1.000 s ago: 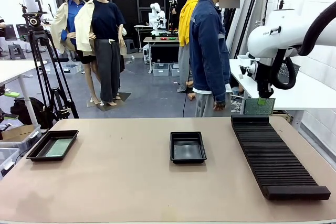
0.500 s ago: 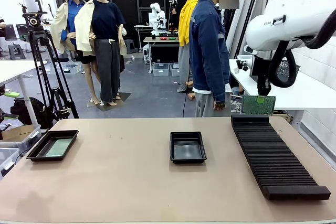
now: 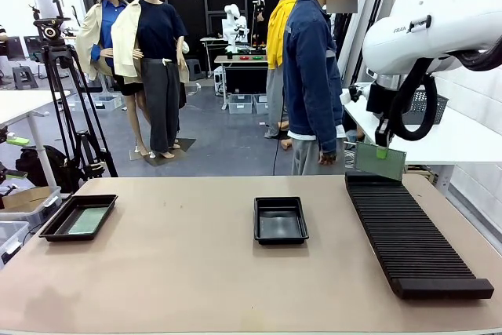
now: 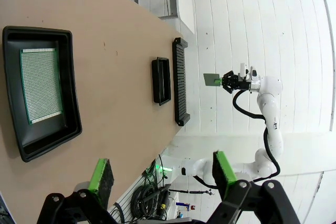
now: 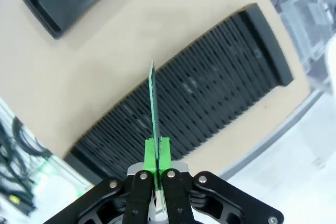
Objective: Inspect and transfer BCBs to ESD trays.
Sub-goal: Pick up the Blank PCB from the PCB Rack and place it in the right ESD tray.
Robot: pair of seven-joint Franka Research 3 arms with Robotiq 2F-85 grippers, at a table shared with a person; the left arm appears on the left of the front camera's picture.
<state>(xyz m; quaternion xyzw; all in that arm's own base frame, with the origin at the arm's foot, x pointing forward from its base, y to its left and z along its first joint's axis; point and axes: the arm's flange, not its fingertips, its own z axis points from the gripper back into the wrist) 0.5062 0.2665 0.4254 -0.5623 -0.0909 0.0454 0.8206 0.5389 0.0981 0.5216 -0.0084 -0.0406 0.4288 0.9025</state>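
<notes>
One BCB (image 3: 380, 162) hangs in the air above the far end of the rack, pinched at its top edge by my shut right gripper (image 3: 382, 151). The right wrist view has this BCB (image 5: 154, 103) edge-on between the right gripper (image 5: 157, 153) pads. A second BCB (image 3: 81, 220) lies flat in the left ESD tray (image 3: 50, 227); it is the same BCB (image 4: 41, 85) and tray (image 4: 68, 98) that the left wrist view looks down on. My left gripper (image 4: 163, 171) hovers off to the left of that tray, open and holding nothing. The middle ESD tray (image 3: 281, 220) is empty.
A long black slotted rack (image 3: 408, 229) runs along the table's right side. A person in a denim jacket (image 3: 312, 76) stands at the far edge, near the rack's far end. A camera tripod (image 3: 59, 92) stands beyond the table's left corner.
The right arm has risen and swung a little left, and the held BCB has shifted left with it and tilted. The trays, the rack and the person have stayed put.
</notes>
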